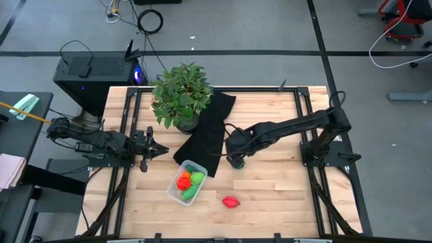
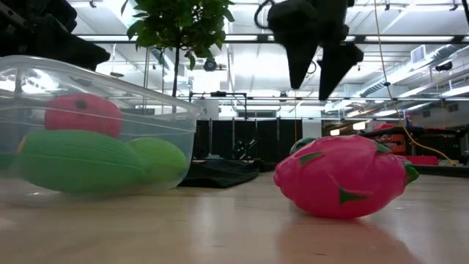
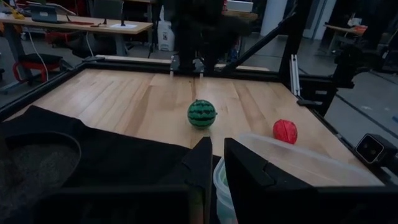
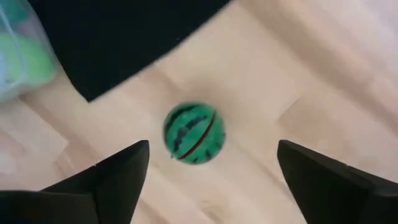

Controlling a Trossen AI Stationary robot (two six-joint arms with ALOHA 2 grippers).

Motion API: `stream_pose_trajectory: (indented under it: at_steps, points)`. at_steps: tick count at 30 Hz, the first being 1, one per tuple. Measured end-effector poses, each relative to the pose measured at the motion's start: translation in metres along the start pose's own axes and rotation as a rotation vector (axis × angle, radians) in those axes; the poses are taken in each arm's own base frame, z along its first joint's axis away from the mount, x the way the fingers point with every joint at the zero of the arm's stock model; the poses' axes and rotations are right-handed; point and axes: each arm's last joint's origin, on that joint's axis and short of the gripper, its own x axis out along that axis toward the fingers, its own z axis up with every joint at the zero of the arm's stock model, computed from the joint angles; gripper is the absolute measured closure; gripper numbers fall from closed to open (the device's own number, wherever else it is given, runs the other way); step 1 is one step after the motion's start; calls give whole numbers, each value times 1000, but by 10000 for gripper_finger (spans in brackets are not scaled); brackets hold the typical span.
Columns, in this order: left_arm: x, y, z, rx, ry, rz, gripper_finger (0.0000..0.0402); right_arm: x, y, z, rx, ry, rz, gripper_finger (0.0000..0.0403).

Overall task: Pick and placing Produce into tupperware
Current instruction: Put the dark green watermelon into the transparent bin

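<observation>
The clear tupperware stands on the wooden table and holds an orange-red toy and green toys. A red toy lies on the table to its right, and fills the low view's foreground. The dark green striped ball rests on the wood beside the black cloth's corner. My right gripper hangs open above it, pointing down, with one finger on either side and clear of it. My left gripper waits slightly open at the table's left side, facing the ball.
A black cloth lies from the table's middle toward the far edge. A leafy potted plant stands at its far left end. Bare wood stretches right of and nearer than the red toy. Metal frame rails run along both table sides.
</observation>
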Motion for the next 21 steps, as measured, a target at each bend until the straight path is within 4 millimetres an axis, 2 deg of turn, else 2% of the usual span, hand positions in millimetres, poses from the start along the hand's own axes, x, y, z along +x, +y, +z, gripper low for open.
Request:
stream_pose_trajectory:
  at_steps: [5,13,21]
  points:
    - [0,0,0,-1,-1,0,349,18,7,0,83,97,2,26]
    - [0,0,0,-1,0,0,347,32,11,1,206,84,-36,28]
    - [0,0,-1,1,6,1,347,50,16,1,250,97,-76,29]
